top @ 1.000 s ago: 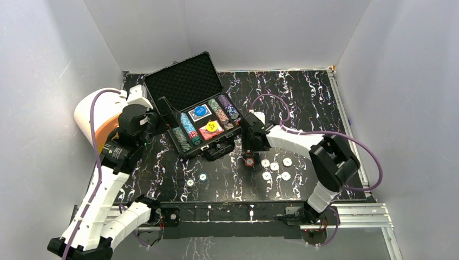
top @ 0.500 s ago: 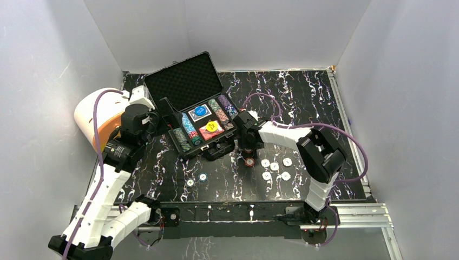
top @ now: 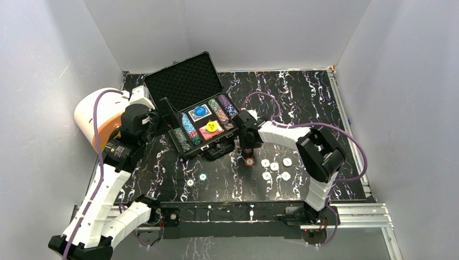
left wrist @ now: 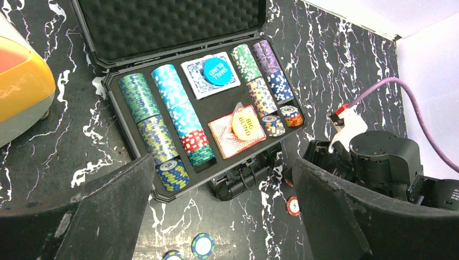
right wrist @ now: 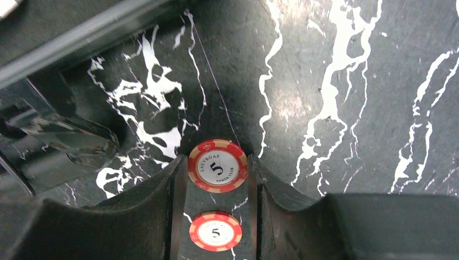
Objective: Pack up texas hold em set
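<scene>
The black case (top: pixel 208 145) lies open at the table's middle, foam lid (top: pixel 184 81) up. It holds rows of chips (left wrist: pixel 162 103), a blue card deck (left wrist: pixel 197 86) with a blue button, and a red deck (left wrist: pixel 227 142) with the yellow button (left wrist: pixel 244 123). My right gripper (right wrist: pixel 217 168) is shut on a red "5" chip (right wrist: pixel 217 166) just above the table, by the case's front right corner. A second red chip (right wrist: pixel 215 231) lies flat below it. My left gripper (left wrist: pixel 222 216) is open and empty, high over the case's front left.
Several white chips (top: pixel 274 166) lie right of the red chip (top: pixel 249 161). Two blue-green chips (top: pixel 202 177) lie in front of the case. The big white-and-orange cylinder (top: pixel 94 116) stands at the far left, behind my left arm.
My right gripper has shifted slightly left toward the case's front. The red chip on the table and my left arm have stayed in place.
</scene>
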Available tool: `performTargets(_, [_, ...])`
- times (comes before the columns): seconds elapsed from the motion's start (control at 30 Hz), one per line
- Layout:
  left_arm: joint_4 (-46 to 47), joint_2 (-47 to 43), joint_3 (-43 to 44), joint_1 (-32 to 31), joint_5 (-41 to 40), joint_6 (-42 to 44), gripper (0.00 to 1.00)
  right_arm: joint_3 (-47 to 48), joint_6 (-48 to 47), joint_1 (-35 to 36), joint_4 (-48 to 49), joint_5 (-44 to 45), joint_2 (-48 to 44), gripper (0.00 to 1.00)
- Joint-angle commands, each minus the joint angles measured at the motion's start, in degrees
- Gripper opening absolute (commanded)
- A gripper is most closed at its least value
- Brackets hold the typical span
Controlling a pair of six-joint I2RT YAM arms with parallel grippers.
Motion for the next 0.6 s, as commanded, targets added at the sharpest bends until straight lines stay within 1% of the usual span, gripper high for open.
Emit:
performTargets(0.0, [0.86,-0.23,-0.28,-0.12,0.20,-0.19,0.98,-0.80,1.28,0.87,-3.98,0.60,-3.73,0.43])
performTargets(0.1, [0.97,-0.29,-0.45,-0.12,0.49,-0.37,0.98,-0.87,1.77,1.05,-5.35,-0.02,-7.15,0.44])
performTargets(0.3, [0.95,-0.85,-0.97,-0.10,1.13,-0.64,0.98,-3.00,2.82,1.84,-6.60,-2.10,-10.63,0.45])
performTargets(0.57, [1.15,-0.87,-1.07,-0.10,1.83,-1.14,0.98,-6.22,4.17,4.41,-5.94,-1.76,-10.24,0.46])
